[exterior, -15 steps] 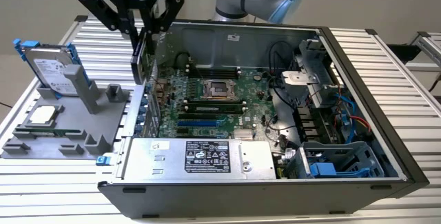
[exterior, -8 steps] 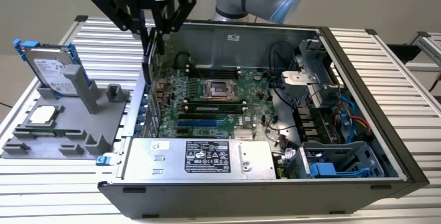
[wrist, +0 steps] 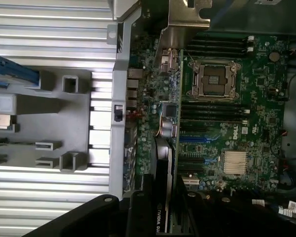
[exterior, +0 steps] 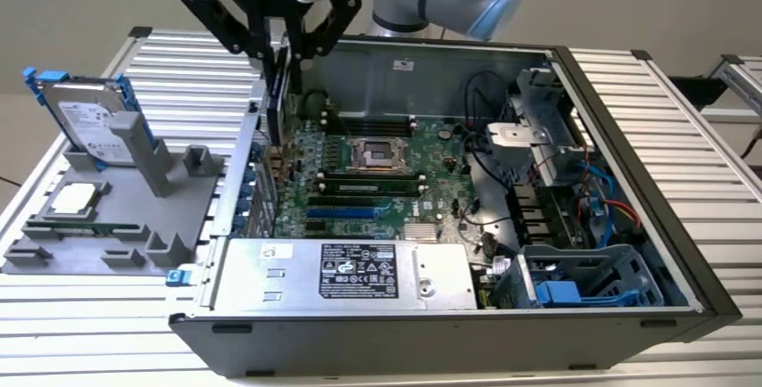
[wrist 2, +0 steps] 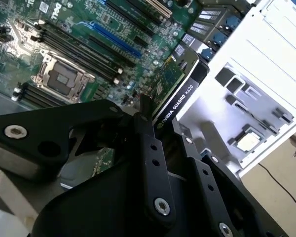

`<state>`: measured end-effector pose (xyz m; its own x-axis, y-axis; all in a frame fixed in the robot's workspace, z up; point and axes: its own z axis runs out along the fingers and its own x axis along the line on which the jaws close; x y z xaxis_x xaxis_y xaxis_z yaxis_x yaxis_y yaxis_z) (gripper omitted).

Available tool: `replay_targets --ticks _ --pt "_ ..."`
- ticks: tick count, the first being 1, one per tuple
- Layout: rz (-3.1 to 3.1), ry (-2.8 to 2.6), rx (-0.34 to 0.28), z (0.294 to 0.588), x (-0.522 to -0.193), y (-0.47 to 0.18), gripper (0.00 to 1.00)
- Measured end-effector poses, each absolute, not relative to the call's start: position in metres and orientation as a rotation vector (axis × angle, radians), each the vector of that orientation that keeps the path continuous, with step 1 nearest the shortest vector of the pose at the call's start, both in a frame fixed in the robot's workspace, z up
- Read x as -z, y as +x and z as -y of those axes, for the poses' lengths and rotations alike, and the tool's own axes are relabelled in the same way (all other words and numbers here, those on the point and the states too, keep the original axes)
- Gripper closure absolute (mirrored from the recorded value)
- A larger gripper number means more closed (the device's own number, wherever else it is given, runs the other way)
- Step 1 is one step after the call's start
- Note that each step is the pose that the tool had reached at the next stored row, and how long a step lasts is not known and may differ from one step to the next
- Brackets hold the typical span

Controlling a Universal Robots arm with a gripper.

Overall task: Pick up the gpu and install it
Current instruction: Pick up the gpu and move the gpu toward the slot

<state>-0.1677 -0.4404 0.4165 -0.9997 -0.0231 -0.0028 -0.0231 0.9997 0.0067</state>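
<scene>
Gpu (exterior: 277, 106) sits clamped edge-on in end effector (exterior: 285, 48), above motherboard (exterior: 381, 173).

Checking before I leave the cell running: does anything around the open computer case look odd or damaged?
Nothing looks damaged or spilled. The gpu hangs in the pincer over the motherboard, not seated in a slot. The CPU socket is empty; the CPU chip lies outside on the grey fixture.

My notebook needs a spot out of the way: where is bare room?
The ribbed metal table is bare at the exterior view's right of the open black computer case. Crowded: the grey plastic parts tray, and the case's inside, over which the fingers hold the slim green-and-black gpu card.
</scene>
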Motion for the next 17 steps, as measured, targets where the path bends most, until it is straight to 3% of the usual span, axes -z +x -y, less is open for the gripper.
replay_targets --ticks 17 --pt "-3.145 -0.036 -0.011 0.440 -0.417 -0.134 1.00"
